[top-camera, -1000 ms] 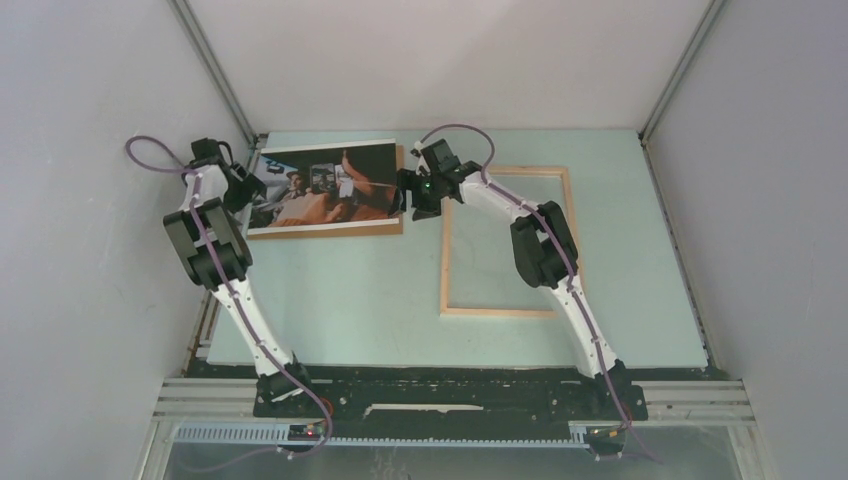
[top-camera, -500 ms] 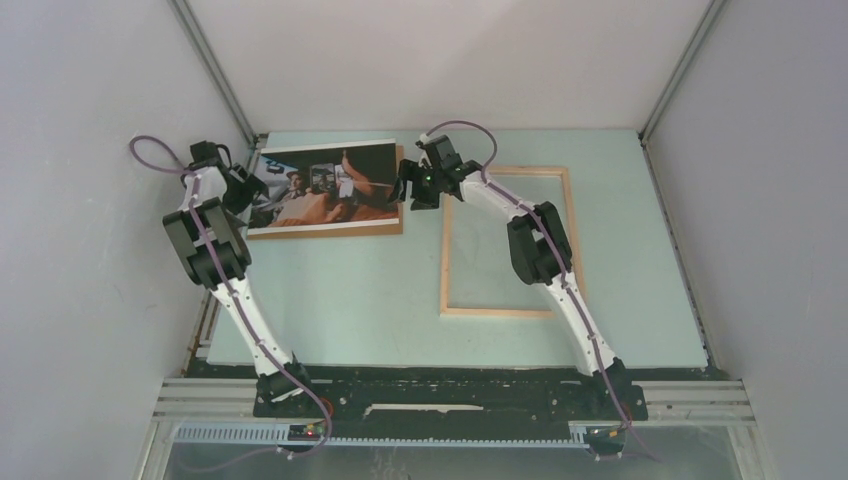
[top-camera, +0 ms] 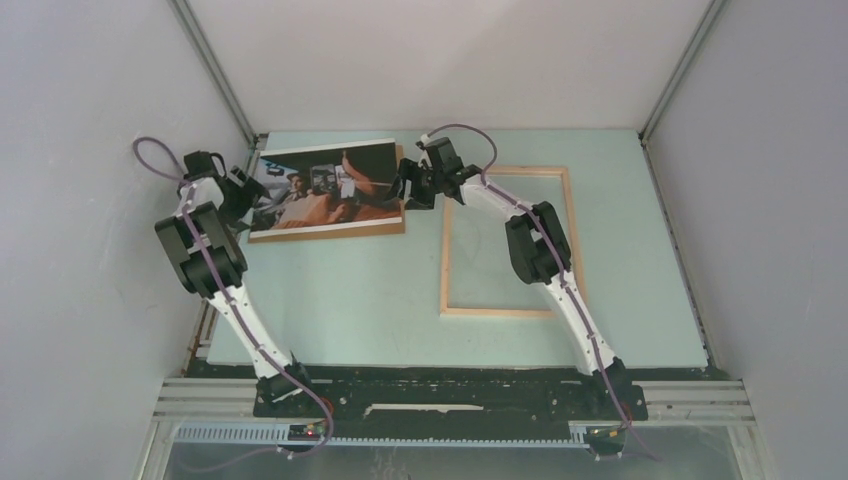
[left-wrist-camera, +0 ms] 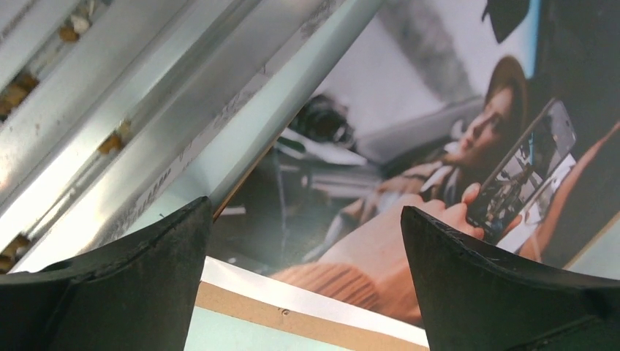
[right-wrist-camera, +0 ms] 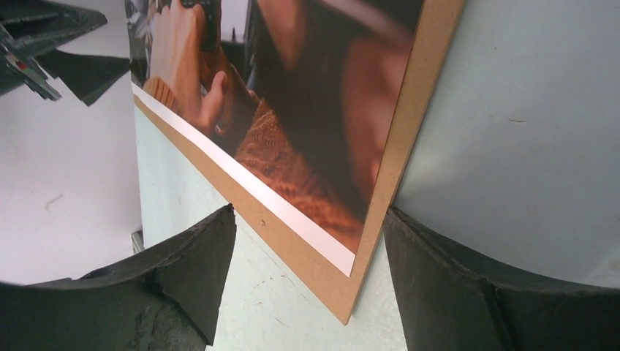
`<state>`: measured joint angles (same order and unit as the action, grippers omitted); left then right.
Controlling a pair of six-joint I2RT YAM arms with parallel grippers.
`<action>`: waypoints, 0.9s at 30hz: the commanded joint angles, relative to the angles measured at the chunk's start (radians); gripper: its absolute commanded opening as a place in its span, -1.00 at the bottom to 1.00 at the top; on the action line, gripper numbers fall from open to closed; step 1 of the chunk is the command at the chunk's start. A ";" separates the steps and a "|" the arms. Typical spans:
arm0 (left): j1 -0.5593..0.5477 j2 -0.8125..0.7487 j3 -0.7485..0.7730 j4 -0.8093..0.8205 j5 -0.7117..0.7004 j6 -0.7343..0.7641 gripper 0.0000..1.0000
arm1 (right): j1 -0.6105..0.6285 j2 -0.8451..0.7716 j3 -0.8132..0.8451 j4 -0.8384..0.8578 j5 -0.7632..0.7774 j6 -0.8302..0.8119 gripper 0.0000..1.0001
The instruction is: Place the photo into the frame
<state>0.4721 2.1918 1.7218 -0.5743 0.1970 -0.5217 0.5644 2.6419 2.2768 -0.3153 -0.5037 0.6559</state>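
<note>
**Item 1, far left: enclosure wall**. White panel, with an aluminium rail running along the tabletop's left edge.

**Item 2: left arm's fingers**. Spread wide and holding nothing. They sit at the photo's left edge, near the rail. In the left wrist view, the photo's near-left part shows in the gap between both dark fingers.

**Item 3: photo**. Colour print with a white border, picture side up. It shows a person in a hat holding up a phone, with an orange knit sleeve. It lies at the far-left part of the tabletop, on top of the backing board and outside the frame.

**Item 4: backing board**. Plain brown, lying under the photo. A narrow strip shows along the photo's near and right edges.

**Item 5: tabletop**. Pale green, carrying the photo, backing board and frame.

**Item 6: right arm's fingers**. Spread wide and holding nothing. They sit at the right edge of the photo and board. In the right wrist view, the board's near-right corner lies between them. Whether the right-hand finger touches the board's edge cannot be told.

**Item 7: frame**. Thin light wood, lying flat just right of the photo, with the tabletop showing through it. The right arm reaches across it.
</note>
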 commanded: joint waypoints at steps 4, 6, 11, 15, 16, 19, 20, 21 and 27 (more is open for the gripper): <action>0.012 -0.242 -0.327 0.059 0.180 -0.121 0.97 | 0.037 -0.155 -0.202 0.038 -0.086 -0.042 0.62; 0.011 -0.305 -0.414 0.093 0.202 -0.124 0.97 | 0.042 -0.216 -0.303 0.052 -0.087 -0.052 0.62; 0.012 -0.435 -0.520 0.111 0.194 -0.088 0.97 | 0.057 -0.305 -0.420 0.005 -0.055 -0.114 0.61; 0.012 -0.492 -0.548 0.121 0.240 -0.080 0.97 | 0.067 -0.313 -0.418 -0.046 -0.030 -0.153 0.61; 0.010 -0.507 -0.552 0.121 0.250 -0.084 0.96 | 0.070 -0.313 -0.420 -0.047 -0.030 -0.155 0.61; -0.004 -0.555 -0.562 0.117 0.236 -0.079 0.95 | 0.075 -0.307 -0.418 -0.042 -0.031 -0.152 0.60; -0.010 -0.573 -0.562 0.107 0.216 -0.072 0.96 | 0.075 -0.305 -0.418 -0.039 -0.033 -0.151 0.60; -0.014 -0.589 -0.565 0.099 0.200 -0.067 0.95 | 0.075 -0.301 -0.417 -0.038 -0.036 -0.149 0.60; -0.024 -0.700 -0.634 0.146 0.237 -0.092 0.93 | 0.072 -0.286 -0.418 -0.031 -0.045 -0.143 0.60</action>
<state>0.4904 1.5864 1.1465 -0.4328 0.2848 -0.5659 0.5804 2.3730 1.8656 -0.3340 -0.4835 0.5182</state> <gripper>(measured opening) 0.970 0.803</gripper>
